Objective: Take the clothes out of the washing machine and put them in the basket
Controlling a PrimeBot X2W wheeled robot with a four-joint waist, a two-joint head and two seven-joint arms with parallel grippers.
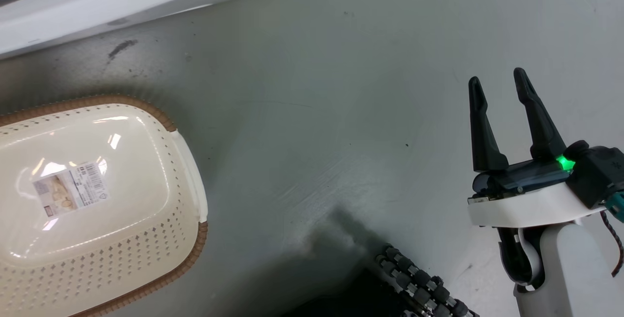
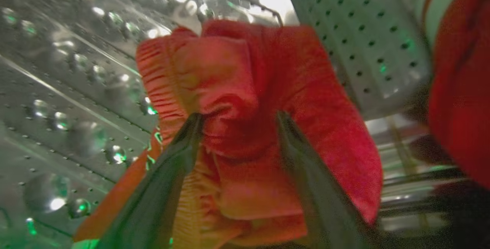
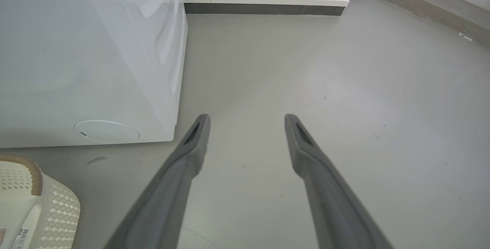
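Two red garments are in the washing machine (image 3: 76, 49), inside its steel drum (image 2: 57, 88). The left claw (image 2: 239, 117) has its fingers spread either side of a bunched fold of the plain garment (image 2: 237, 80), not pinched shut, and the white-trimmed garment (image 2: 459, 88) is blurred at that view's right edge. Out over the grey floor (image 1: 341, 112), the right claw (image 1: 498, 79) hovers with fingers apart, and the basket (image 1: 161, 112) stands near the machine's white base.

Head view: basket (image 1: 187, 180) at 8 o'clock on the floor (image 1: 341, 88); washing machine (image 1: 97, 5) behind it at 11; my right gripper (image 1: 497, 77) at 4, well apart. In the drum (image 2: 69, 88), a garment (image 2: 245, 72) lies between my left gripper (image 2: 239, 115) fingers; a second garment (image 2: 459, 88) at 3.
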